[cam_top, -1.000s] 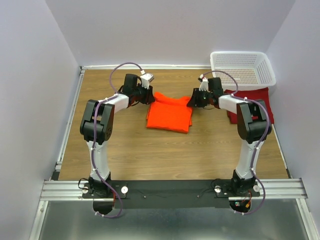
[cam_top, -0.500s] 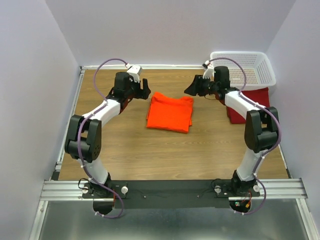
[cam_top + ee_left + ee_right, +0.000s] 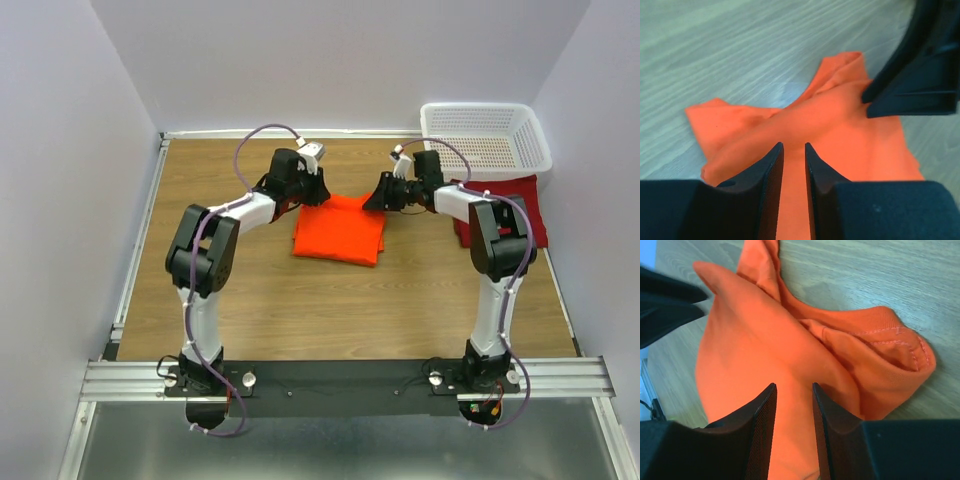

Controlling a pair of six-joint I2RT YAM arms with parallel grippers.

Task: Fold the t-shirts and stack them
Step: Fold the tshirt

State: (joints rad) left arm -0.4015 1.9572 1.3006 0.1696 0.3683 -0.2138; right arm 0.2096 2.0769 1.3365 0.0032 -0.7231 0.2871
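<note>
The orange t-shirt lies folded in the middle of the table. My left gripper is at its far left corner and my right gripper at its far right corner. In the left wrist view the left gripper has its jaws narrowed over a raised ridge of the orange t-shirt. The right gripper is part open over the orange t-shirt, whose sleeve hem bunches at the right. The maroon t-shirt lies folded at the far right, partly behind the right arm.
A white mesh basket stands at the back right, overlapping the maroon shirt's far edge. Walls close in the table on the left, back and right. Bare wood lies between the orange shirt and the arm bases.
Half a second ago both grippers were drawn back from the orange shirt with jaws wide. Both have returned to its far corners and narrowed over the cloth.
</note>
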